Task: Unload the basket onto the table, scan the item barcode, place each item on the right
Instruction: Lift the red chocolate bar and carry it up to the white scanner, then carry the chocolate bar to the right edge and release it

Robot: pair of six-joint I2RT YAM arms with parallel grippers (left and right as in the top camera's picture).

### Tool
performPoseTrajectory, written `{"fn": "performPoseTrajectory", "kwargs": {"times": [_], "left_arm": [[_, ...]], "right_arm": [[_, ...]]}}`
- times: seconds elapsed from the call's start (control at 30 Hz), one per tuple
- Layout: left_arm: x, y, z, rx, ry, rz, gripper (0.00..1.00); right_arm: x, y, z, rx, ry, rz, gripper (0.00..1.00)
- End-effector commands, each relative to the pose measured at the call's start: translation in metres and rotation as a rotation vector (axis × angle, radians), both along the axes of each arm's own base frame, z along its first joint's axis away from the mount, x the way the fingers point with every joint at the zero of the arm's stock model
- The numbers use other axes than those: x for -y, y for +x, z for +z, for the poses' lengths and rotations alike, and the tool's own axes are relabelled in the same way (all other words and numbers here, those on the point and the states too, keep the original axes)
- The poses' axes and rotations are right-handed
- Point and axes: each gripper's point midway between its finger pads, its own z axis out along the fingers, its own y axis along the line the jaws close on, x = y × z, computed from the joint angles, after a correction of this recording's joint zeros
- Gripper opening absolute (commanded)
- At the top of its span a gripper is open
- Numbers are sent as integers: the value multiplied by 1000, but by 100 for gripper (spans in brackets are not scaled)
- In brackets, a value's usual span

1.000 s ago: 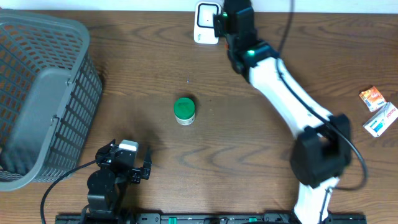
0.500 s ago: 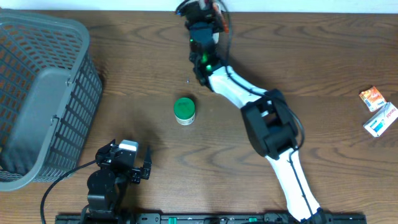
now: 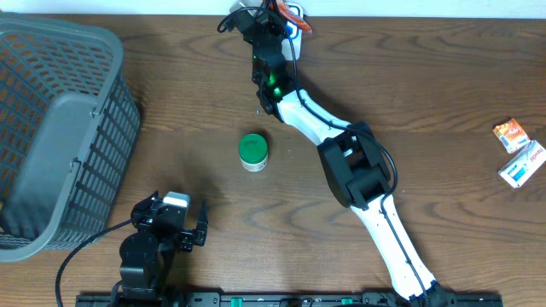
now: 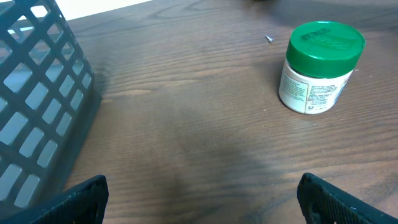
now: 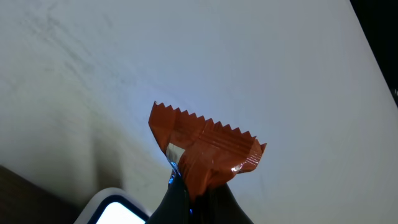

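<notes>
Two arms, counted from the near table edge outward. Left gripper [image 3: 175, 220] sits low at the near edge, jaws released and spread wide, nothing between them; both of its fingertips [image 4: 81, 199] show at the bottom of its wrist view, just bare wood in the gap.

One jar [image 3: 252, 152], white body with a green lid, stands upright mid-table, ahead of the left gripper and well apart from it. One tiny speck [image 4: 268, 38] lies on the wood just past the jar; can't tell what it is.

One grey plastic basket [image 3: 51, 128] fills the left side, reaching from the near edge to the far one.

Two small packets lie over on the right side, close together: one orange [image 3: 509, 134], one white and blue [image 3: 522, 164]. Neither is touched.

The right arm stretches from the near right corner across to the far edge. Right gripper [image 3: 263, 21] is clenched on one orange sachet [image 5: 205, 149], pinching its lower end, the zigzag-cut edge standing up in front of the white wall.

One white scanner [image 5: 109, 208] at the far edge, just beside and below the sachet. Whether the two touch, can't tell.
</notes>
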Motion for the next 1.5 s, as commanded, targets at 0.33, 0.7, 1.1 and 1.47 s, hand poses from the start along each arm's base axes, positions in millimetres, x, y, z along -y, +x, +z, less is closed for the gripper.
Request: {"fn": "performPoseTrajectory", "kwargs": {"times": [0.33, 0.7, 1.1, 1.47], "left_arm": [[1, -2, -7, -21, -10, -1, 98], [1, -2, -7, -21, -10, -1, 98], [1, -2, -7, -21, -10, -1, 98], [1, -2, -7, -21, -10, -1, 98]], "right_arm": [[-8, 9, 8, 51, -67, 106, 1], [-10, 8, -11, -25, 130, 94, 1], [4, -24, 60, -236, 122, 20, 1], [120, -126, 83, -690, 409, -252, 1]]}}
